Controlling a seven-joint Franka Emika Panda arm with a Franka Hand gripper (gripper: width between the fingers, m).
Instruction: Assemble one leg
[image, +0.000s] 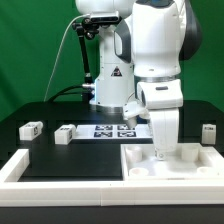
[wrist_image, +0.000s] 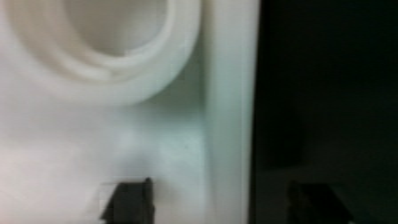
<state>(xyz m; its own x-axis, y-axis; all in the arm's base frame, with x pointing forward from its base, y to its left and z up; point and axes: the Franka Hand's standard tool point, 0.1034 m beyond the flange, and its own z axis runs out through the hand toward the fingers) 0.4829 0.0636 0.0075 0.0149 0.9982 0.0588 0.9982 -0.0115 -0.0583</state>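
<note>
Three legs, small white blocks with tags, lie on the black table: two at the exterior view's left (image: 30, 128) (image: 66, 133) and one at its right (image: 209, 132). My gripper (image: 160, 150) points down at the large white tray-shaped piece (image: 185, 163), far from every leg. In the wrist view the gripper (wrist_image: 222, 205) is open. One dark finger (wrist_image: 128, 200) is over the white piece (wrist_image: 107, 120), which has a round recess. The other finger (wrist_image: 317, 200) is over the black table, so the jaws straddle the piece's edge. No leg shows in the wrist view.
The marker board (image: 112, 130) lies flat in the middle of the table, behind the gripper. A white raised frame (image: 40, 168) runs along the front left. The arm's base (image: 108, 85) stands at the back.
</note>
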